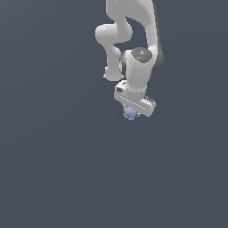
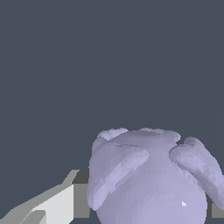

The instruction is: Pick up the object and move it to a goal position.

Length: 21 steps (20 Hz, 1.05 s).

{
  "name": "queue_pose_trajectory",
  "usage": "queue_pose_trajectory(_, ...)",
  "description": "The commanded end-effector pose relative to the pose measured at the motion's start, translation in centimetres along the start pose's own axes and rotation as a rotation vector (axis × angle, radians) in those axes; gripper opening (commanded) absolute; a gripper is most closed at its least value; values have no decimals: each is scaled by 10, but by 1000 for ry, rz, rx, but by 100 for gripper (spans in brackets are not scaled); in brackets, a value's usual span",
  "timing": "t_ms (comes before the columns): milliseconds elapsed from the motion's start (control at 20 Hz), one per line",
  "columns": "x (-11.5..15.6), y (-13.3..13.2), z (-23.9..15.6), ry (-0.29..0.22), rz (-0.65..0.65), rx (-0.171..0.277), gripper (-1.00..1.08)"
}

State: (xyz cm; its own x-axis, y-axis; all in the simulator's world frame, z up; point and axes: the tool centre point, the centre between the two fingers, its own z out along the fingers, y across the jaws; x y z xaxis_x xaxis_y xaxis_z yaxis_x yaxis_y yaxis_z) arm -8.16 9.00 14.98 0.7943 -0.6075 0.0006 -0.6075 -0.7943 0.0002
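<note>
We are seeing the white tool (image 1: 134, 108) of the 1 Panda arm (image 1: 129, 31) pointing down, with the lumpy lavender object (image 1: 129, 113) sitting right under it, touching its lower end. In the wrist view the lumpy lavender object (image 2: 148, 175) is filling the space next to a white finger (image 2: 54, 205) with its gray pad against the lump's side, and a sliver of a 2nd pad is showing at the frame's opposite edge. So we are judging the tool to be closed partway around the lump, gripping it from 2 sides, which suits carrying it toward a goal.

Much is staying hidden from us. The fingers are not visible in the exterior view, the 2nd finger is nearly cut off in the wrist view, and the plain gray-blue background is giving no shadow or edge, so we cannot tell whether the object is lifted or resting. No goal marker is showing anywhere.
</note>
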Motion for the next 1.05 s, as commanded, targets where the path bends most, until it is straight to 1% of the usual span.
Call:
queue_pose_trajectory(0, -6, -6, -26, 1, 0, 0, -100)
queue_pose_trajectory(250, -17, -19, -70, 1, 0, -1, -100)
queue_pose_trajectory(500, -25, -29, -103, 1, 0, -1, -100)
queue_pose_trajectory(750, -29, -35, -122, 0, 0, 0, -100)
queue_pose_trajectory(1000, -30, -37, -128, 0, 0, 0, -100)
